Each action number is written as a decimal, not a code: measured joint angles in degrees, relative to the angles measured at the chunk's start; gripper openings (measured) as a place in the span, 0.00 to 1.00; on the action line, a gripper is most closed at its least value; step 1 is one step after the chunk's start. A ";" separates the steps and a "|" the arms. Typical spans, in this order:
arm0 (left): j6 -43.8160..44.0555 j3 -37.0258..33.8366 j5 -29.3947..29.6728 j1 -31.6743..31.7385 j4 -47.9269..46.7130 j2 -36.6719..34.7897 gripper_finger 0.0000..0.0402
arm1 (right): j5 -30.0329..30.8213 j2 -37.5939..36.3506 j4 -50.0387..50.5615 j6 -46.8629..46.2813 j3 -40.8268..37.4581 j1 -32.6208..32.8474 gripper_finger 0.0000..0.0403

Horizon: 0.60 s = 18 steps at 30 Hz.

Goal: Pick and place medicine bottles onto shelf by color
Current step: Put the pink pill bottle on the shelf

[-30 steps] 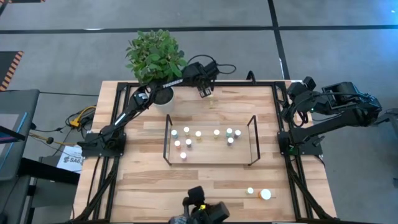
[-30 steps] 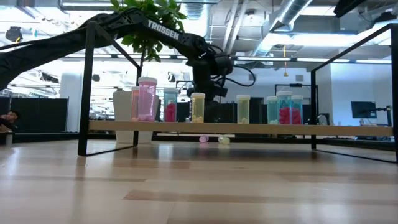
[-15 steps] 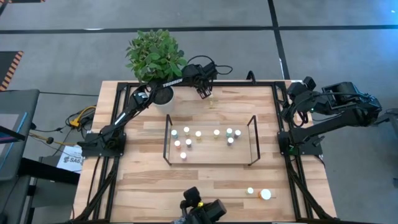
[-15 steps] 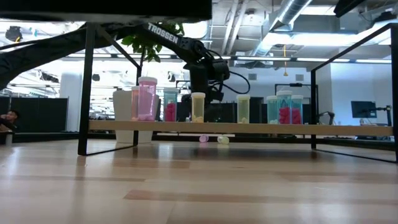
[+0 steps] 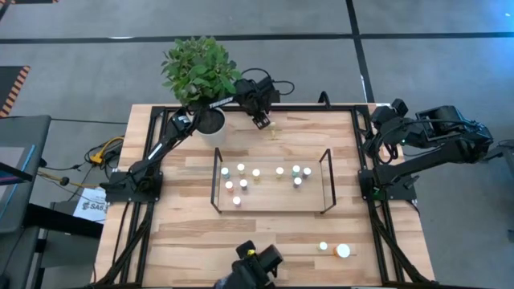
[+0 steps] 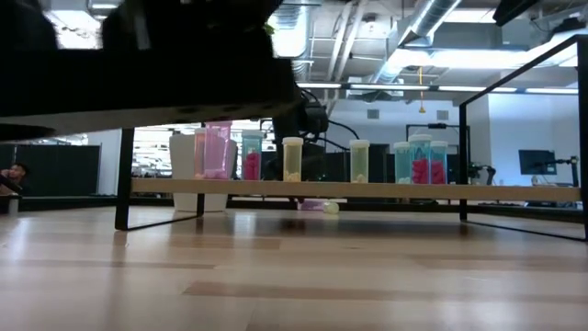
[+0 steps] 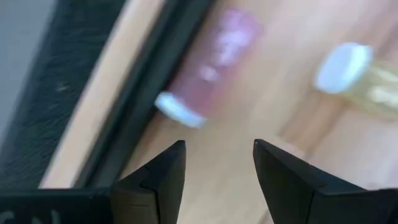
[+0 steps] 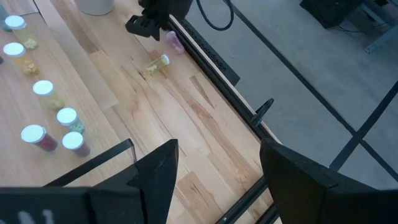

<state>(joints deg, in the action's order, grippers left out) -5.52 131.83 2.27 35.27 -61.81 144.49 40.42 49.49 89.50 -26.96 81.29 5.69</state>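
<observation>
The left claw has dropped lower near the upper edge of the table, fingers apart and empty, now over a pink bottle lying on its side beside a yellow bottle. A grasp looks close. The shelf sits mid-frame holding sorted bottles. The right claw waits open, far right.

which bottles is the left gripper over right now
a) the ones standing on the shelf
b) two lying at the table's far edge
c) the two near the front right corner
b: the left gripper hangs open over a pink bottle and a yellow bottle lying on their sides by the table's far edge, beyond the shelf.
</observation>
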 joint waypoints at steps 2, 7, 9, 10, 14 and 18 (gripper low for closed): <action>-0.70 0.00 -3.78 0.29 1.26 0.02 0.44 | -0.02 0.00 0.00 0.00 -0.01 -0.02 0.62; -0.54 0.00 -9.25 0.13 4.75 0.02 0.44 | -0.02 0.00 0.00 0.00 0.00 0.00 0.62; -0.37 0.00 -8.10 -0.20 5.73 0.02 0.44 | 0.00 -0.01 0.01 0.00 -0.01 0.00 0.62; -0.43 0.00 -6.03 -0.44 6.45 0.02 0.44 | -0.02 0.00 0.00 0.00 -0.01 0.00 0.62; -1.67 1.90 1.48 -0.74 6.41 0.02 0.44 | 0.00 0.00 0.00 0.00 0.00 -0.02 0.62; -5.25 3.10 5.77 -0.66 6.28 0.02 0.44 | -0.02 -0.02 0.02 0.00 -0.01 -0.02 0.62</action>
<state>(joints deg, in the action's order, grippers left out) -10.77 134.93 8.03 34.61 -55.54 144.51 40.41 49.47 89.52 -26.96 81.28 5.67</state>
